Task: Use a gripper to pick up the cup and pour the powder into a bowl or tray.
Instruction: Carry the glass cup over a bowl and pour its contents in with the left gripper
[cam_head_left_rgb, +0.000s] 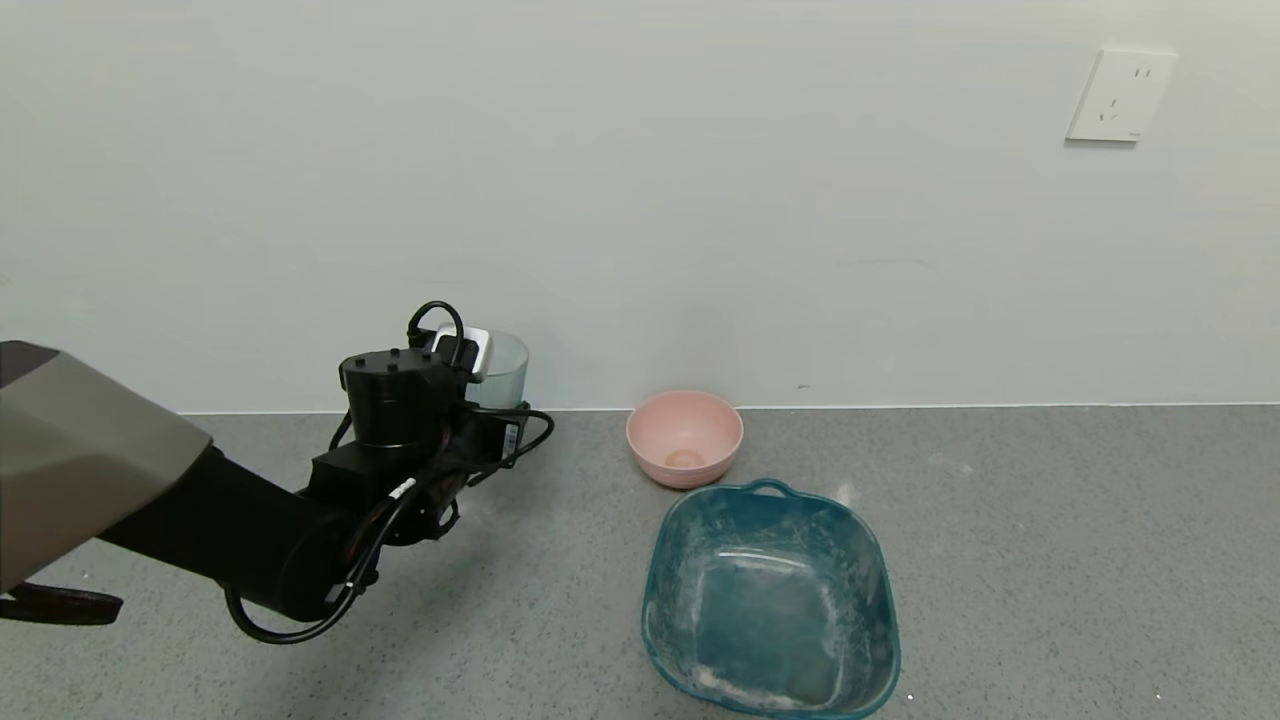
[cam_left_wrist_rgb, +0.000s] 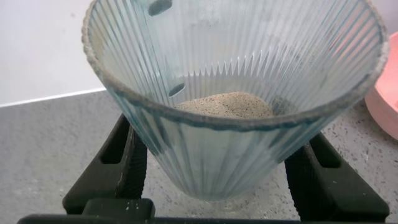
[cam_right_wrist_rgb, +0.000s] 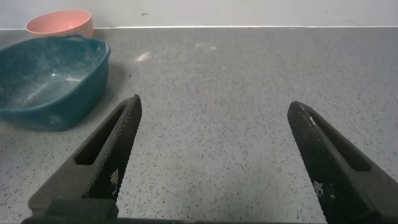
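Note:
My left gripper (cam_head_left_rgb: 482, 388) is shut on the cup (cam_head_left_rgb: 503, 366), a ribbed pale-blue tumbler, and holds it upright above the back of the counter, left of the pink bowl (cam_head_left_rgb: 684, 437). In the left wrist view the cup (cam_left_wrist_rgb: 230, 81) sits between both black fingers (cam_left_wrist_rgb: 121, 158), with a heap of tan powder (cam_left_wrist_rgb: 224, 104) at its bottom. The pink bowl's rim (cam_left_wrist_rgb: 388, 93) shows at that view's edge. My right gripper (cam_right_wrist_rgb: 214, 134) is open and empty over bare counter; it is out of the head view.
A larger teal tub (cam_head_left_rgb: 655, 560) with a handle, dusted with white powder, stands in front of the pink bowl; it also shows in the right wrist view (cam_right_wrist_rgb: 62, 109) with the bowl (cam_right_wrist_rgb: 59, 23) behind it. The wall runs along the counter's back edge.

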